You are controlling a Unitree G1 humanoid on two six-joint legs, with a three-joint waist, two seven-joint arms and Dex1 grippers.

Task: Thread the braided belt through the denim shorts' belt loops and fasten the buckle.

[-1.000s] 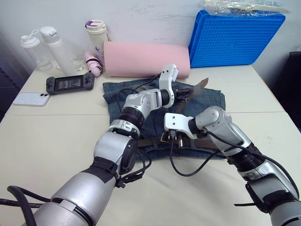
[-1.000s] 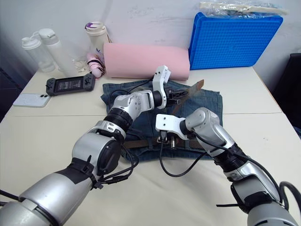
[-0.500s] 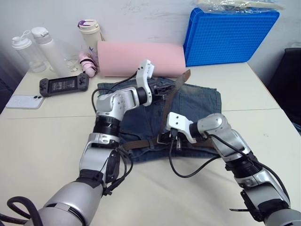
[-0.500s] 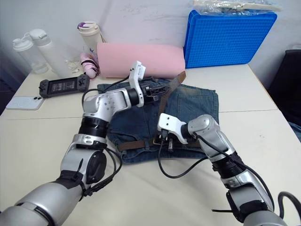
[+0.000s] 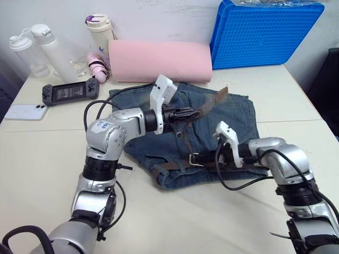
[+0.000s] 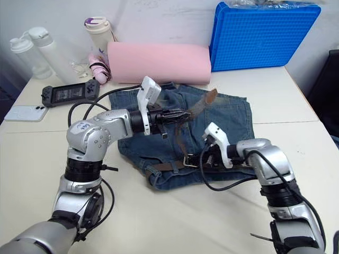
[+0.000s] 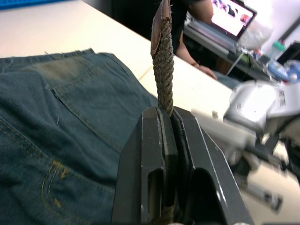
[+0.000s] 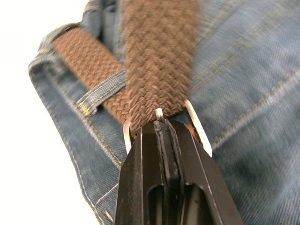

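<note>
Bottles (image 5: 39,50) and a tumbler (image 5: 100,29) stand at the far left, with a phone (image 5: 22,111) and a game controller (image 5: 70,92) nearer; no brand or writing can be read on any of them, nor on the shorts. A pink roll (image 5: 159,61) lies just beyond the shorts (image 5: 233,114), and a blue crate (image 5: 265,34) leans at the far right.

Shorts lie flat mid-table, waistband towards the near edge, probably so the loops (image 8: 101,89) face the arms. The belt (image 5: 177,164) already runs along that waistband under a loop, then turns up through the buckle (image 8: 161,124).

The left gripper (image 5: 186,112) is clamped on the belt's free end, a little short of the tip (image 5: 220,95), holding it above the shorts. I judge this keeps the strap taut for pulling through.

The right gripper (image 5: 218,159), near right, is pinched tight on the buckle, its prong showing just above the fingertips. That likely steadies the frame against the pull. Threading looks mostly done; fastening is not yet done.
</note>
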